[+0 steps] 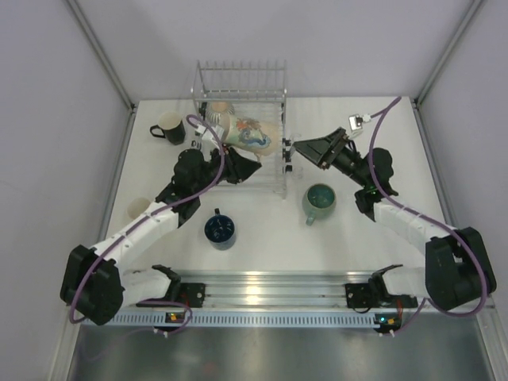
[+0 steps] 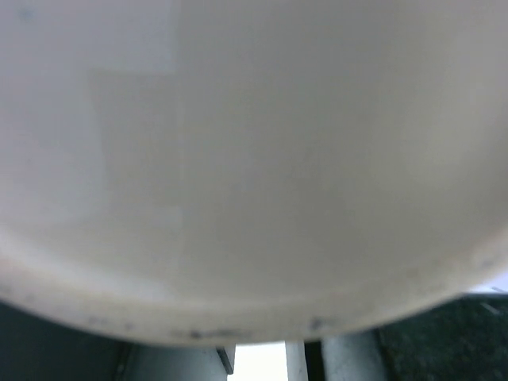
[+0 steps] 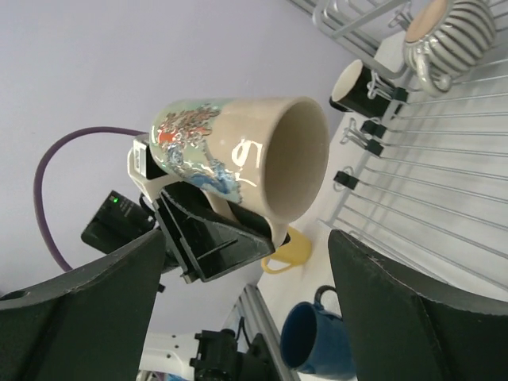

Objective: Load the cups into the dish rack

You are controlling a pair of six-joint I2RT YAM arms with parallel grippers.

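The dish rack (image 1: 279, 171) stands at the back centre. My left gripper (image 1: 243, 164) is shut on the tall cream cup (image 1: 248, 132), a painted mug held on its side above the rack. That cup (image 2: 254, 159) fills the left wrist view. In the right wrist view its mouth (image 3: 298, 155) faces the camera, gripped from below by the left fingers (image 3: 210, 238). My right gripper (image 1: 297, 148) is open and empty beside the rack's right edge. A ribbed beige cup (image 1: 218, 107) lies in the rack. On the table are the teal-green cup (image 1: 319, 202), dark blue cup (image 1: 220, 229), black cup (image 1: 168, 127) and small yellowish cup (image 1: 139, 208).
Grey walls close in the table on the left, right and back. Black binder clips (image 3: 361, 127) sit along the rack's edge. A white camera with a purple cable (image 1: 355, 121) is mounted on my right wrist. The aluminium rail (image 1: 270, 295) carrying the arm bases runs along the near edge.
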